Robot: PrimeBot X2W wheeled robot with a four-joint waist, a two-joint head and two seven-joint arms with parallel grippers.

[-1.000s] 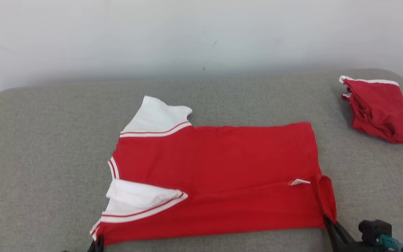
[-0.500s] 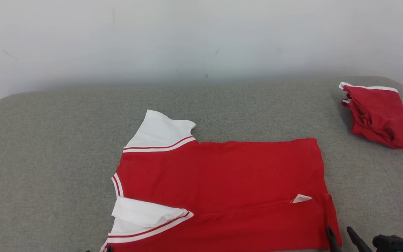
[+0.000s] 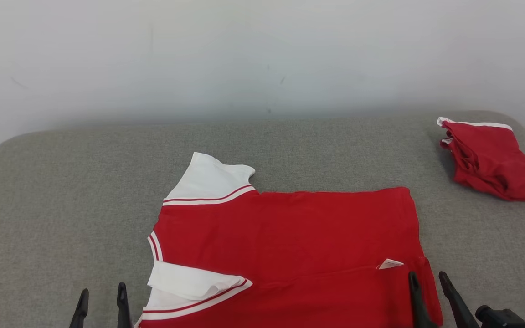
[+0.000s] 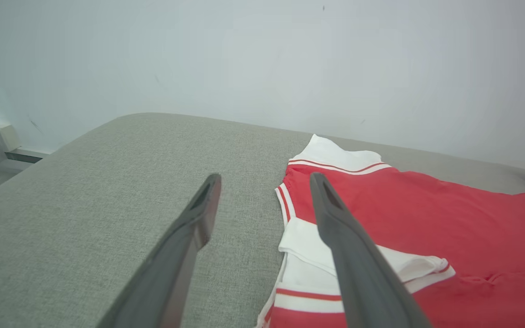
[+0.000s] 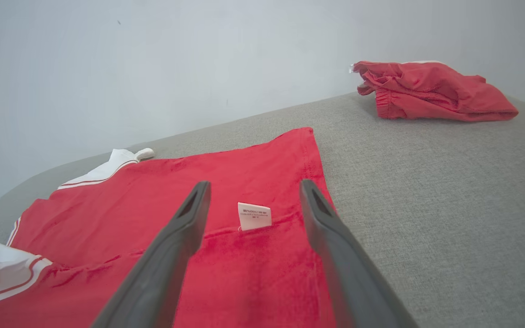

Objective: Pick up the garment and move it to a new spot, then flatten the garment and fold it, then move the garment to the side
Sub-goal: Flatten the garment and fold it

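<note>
My left gripper [image 3: 102, 301] has its two dark fingers spread apart and empty, above the grey cushion [image 3: 62, 205] just beside the sleeve end of the red garment [image 3: 290, 237]. My right gripper [image 3: 427, 279] is likewise spread and empty, above the hem edge near a white label [image 3: 390, 263]. The garment lies flat mid-cushion. A bundled red garment [image 3: 490, 159] sits well apart, far right.

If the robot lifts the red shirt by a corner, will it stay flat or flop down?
Probably flop: the red shirt lies thin and limp, so likely light too, and its white sleeve is folded over itself. Pushed on the rough grey cushion, it would likely bunch rather than slide.
</note>
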